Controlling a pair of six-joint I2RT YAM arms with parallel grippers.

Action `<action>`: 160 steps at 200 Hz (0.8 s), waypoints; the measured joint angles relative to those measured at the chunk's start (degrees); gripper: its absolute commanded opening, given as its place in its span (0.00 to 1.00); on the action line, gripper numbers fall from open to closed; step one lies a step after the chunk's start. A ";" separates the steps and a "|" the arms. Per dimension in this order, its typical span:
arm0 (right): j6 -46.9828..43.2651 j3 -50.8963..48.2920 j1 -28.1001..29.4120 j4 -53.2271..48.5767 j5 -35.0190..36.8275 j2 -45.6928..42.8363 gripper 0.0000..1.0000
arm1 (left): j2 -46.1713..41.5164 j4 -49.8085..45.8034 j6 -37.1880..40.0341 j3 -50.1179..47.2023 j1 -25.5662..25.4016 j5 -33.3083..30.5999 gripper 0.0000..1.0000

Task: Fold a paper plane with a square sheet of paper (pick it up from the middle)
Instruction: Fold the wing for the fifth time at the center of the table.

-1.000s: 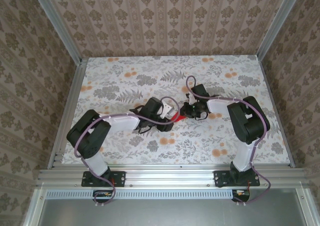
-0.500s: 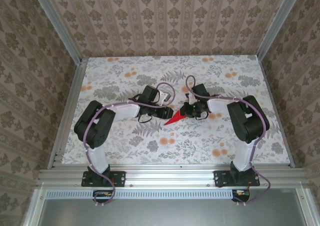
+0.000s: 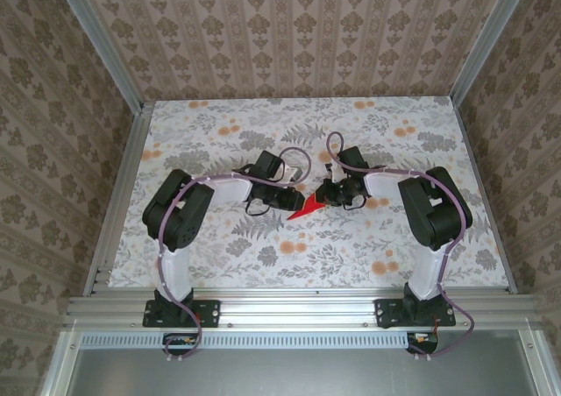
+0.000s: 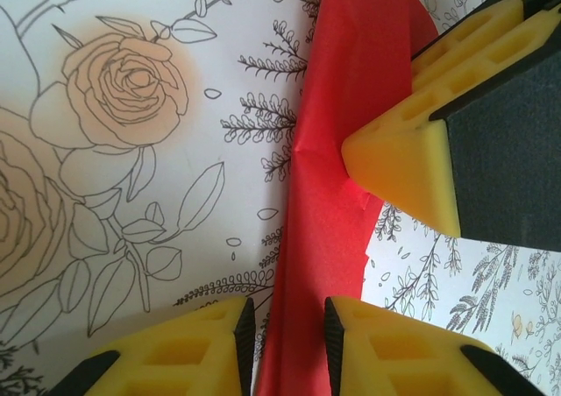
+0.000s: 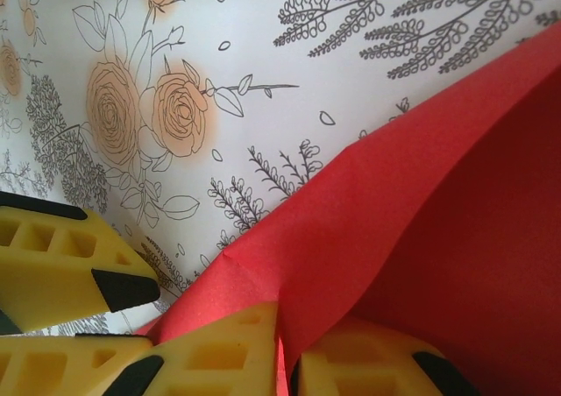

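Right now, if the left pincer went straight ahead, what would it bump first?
The red paper, which lies between the left pincer's fingers. Just past that, probably the right pincer's yellow fingertip pressing the paper, though depth is hard to judge.

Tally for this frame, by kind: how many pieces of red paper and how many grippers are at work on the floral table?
Red paper plane: 1
Yellow-fingered grippers: 2 (left gripper, right gripper)
Total: 3
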 measured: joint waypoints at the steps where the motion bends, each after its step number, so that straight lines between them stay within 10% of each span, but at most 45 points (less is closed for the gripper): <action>1: 0.00 0.00 0.00 0.02 -0.02 0.02 0.14 | 0.00 -0.02 -0.02 0.00 -0.02 0.00 0.29; 160: 0.63 0.00 -0.11 0.55 -1.07 -0.11 0.26 | 1.84 -5.53 3.82 4.31 -2.29 -3.69 0.22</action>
